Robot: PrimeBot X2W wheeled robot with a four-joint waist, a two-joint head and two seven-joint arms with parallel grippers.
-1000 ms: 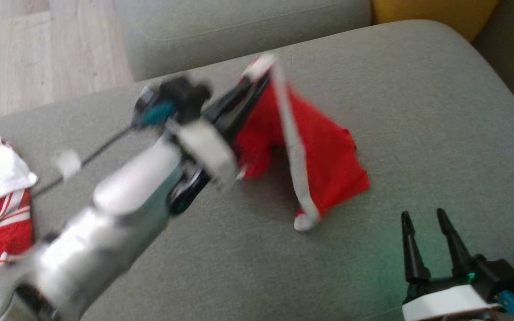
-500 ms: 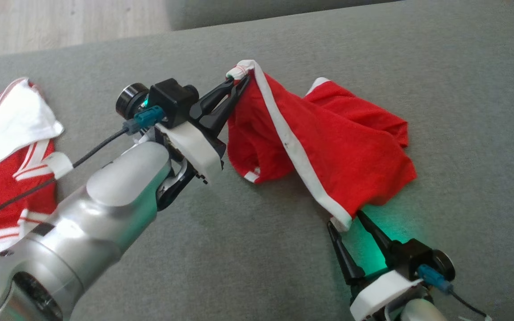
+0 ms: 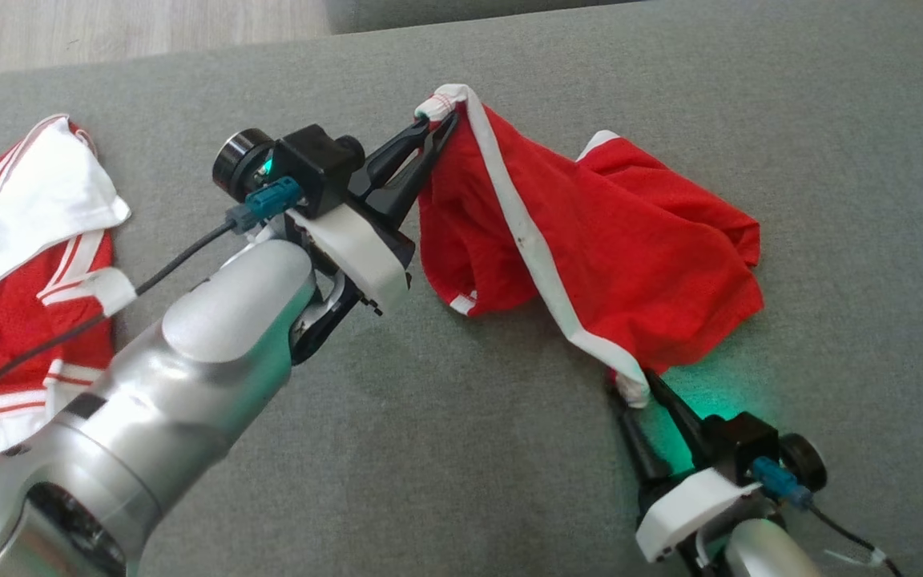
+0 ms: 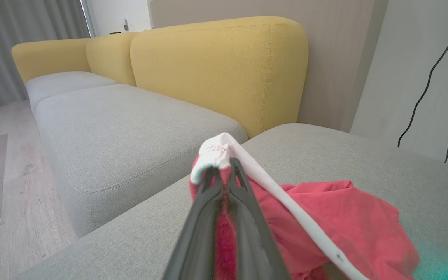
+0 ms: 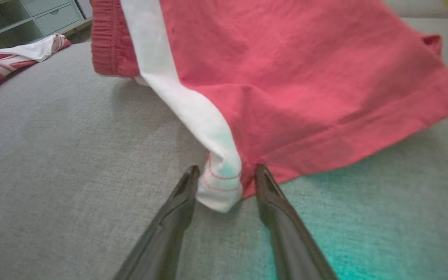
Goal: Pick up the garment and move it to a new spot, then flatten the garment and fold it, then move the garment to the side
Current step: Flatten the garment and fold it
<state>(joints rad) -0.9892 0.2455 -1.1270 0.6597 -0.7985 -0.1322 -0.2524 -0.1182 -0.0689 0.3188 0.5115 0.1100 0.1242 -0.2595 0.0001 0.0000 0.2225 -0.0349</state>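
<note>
Left pincer [image 3: 437, 124] pinched tight on the top end of the red garment's [image 3: 638, 240] white side stripe, holding that corner off the grey sofa seat [image 3: 830, 144]. Right pincer [image 3: 636, 391] spread, fingers straddling the stripe's lower end. Rest of the garment lies on the seat.

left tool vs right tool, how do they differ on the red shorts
The left tool is shut on the upper end of the white stripe on the red shorts; the right tool is open, its fingers astride the lower end. The left tool holds its end above the grey cushion; the right tool sits low by the cushion. Both are at ends of the same stripe.
</note>
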